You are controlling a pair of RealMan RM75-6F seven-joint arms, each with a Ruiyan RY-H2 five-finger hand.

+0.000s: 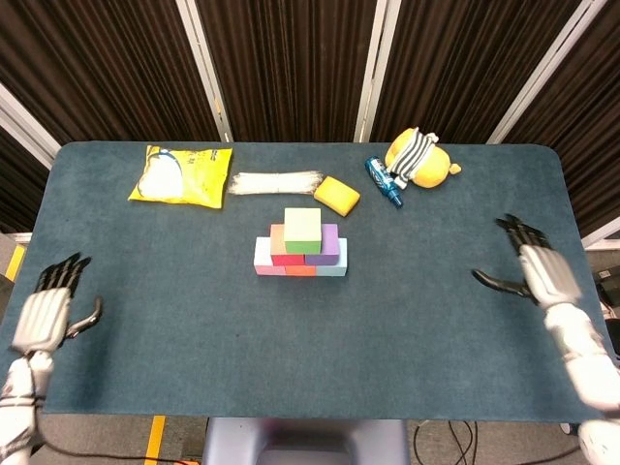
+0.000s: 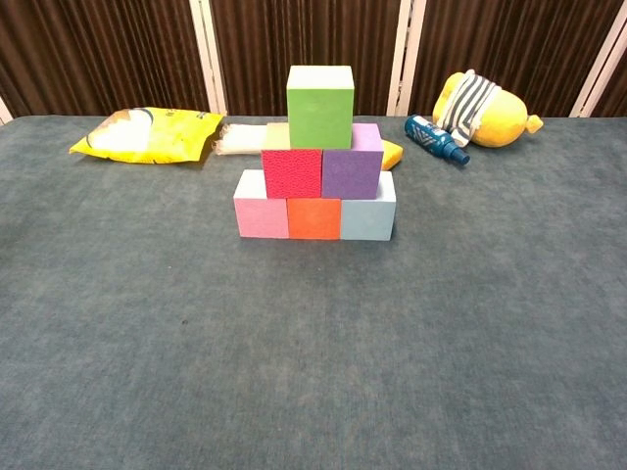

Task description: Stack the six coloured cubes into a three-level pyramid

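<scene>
The pyramid [image 2: 314, 157] is seen standing near the middle of the table [image 1: 310, 339], three levels high. Bottom row, as seen from the chest view: pink cube [image 2: 261, 205], orange cube [image 2: 313, 218], light blue cube [image 2: 368, 208], side by side and touching. Second row: red cube [image 2: 292, 174] and purple cube [image 2: 352, 163]. Top: green cube [image 2: 319, 106], set upright and centred.

Left robot hand [image 1: 46, 308] is found near the left table edge, well apart from the pyramid, fingers spread, nothing held. Right robot hand [image 1: 539, 271] is found near the right table edge, also well apart from the pyramid, fingers apart, nothing held. Neither is caught in the chest view.

Along the far side are noted a yellow bag [image 1: 181, 174], a white bundle [image 1: 277, 182], a yellow sponge [image 1: 336, 195], a blue bottle [image 1: 382, 179] and a yellow plush toy [image 1: 421, 160]. Print on the bag and bottle is too small to be read.
</scene>
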